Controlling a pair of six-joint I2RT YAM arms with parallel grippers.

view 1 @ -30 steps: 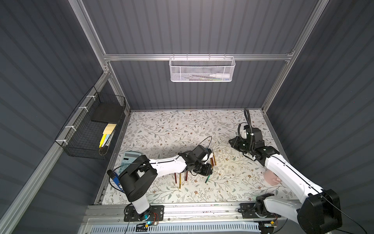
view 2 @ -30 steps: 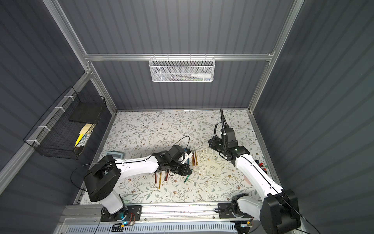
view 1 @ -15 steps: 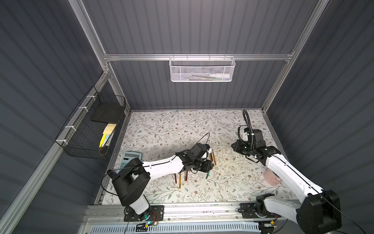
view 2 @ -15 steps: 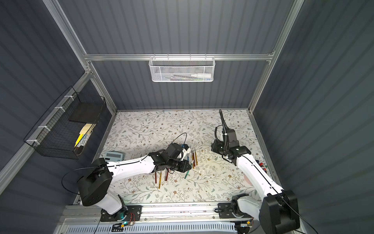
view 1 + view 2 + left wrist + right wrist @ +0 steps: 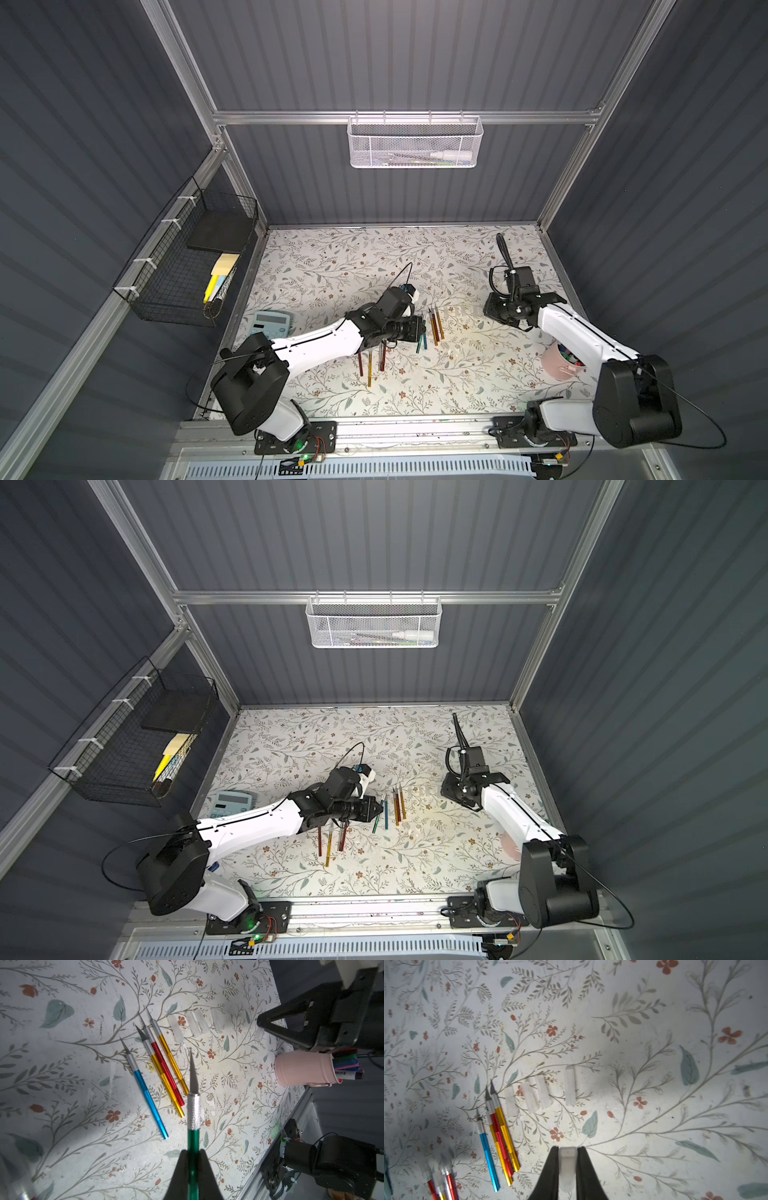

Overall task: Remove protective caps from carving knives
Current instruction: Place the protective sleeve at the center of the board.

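Note:
My left gripper [image 5: 193, 1159] is shut on a green carving knife [image 5: 193, 1136] whose blade is bare, held just above the floral table beside the loose knives. In a top view it shows as the left gripper [image 5: 380, 808]. Several uncapped carving knives, blue [image 5: 147, 1093], gold and red, lie side by side. Next to them lie several clear protective caps [image 5: 570, 1086] in a row. My right gripper [image 5: 566, 1153] is shut on one more clear cap [image 5: 566, 1167], to the right of that row; it is the right gripper [image 5: 488, 309] in a top view. Capped knives [image 5: 440, 1180] lie nearer the front.
A pink cup [image 5: 561, 365] of markers stands at the right, under the right arm. A calculator [image 5: 270, 325] lies at the left edge. A black wire basket [image 5: 187, 266] hangs on the left wall. On the back wall is a white mesh basket [image 5: 415, 143].
My right gripper, still shut on the cap, has drifted a little toward the front and right. The left arm's elbow has swung, while its gripper stays by the knives with the green one.

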